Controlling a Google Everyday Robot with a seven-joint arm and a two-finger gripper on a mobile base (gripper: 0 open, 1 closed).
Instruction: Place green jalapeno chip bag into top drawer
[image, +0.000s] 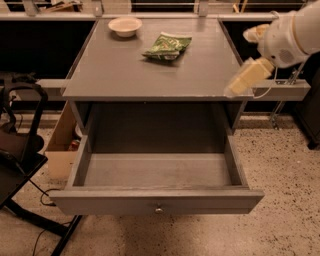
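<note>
The green jalapeno chip bag (167, 46) lies flat on the grey table top (125, 70), toward the back and right of centre. The top drawer (155, 200) is pulled out wide below the table top. Its inside shows nothing in it, and its small round knob (159, 209) sits at the front centre. My gripper (239, 82) hangs over the table's front right corner, pointing down and left. It is well to the right of the bag and nearer the front than it, and holds nothing that I can see.
A white bowl (124, 26) stands at the back of the table, left of the bag. A cardboard box (62, 145) sits on the floor at the left of the drawer. A black chair frame (20, 150) stands further left. A ledge (287, 90) runs behind my arm.
</note>
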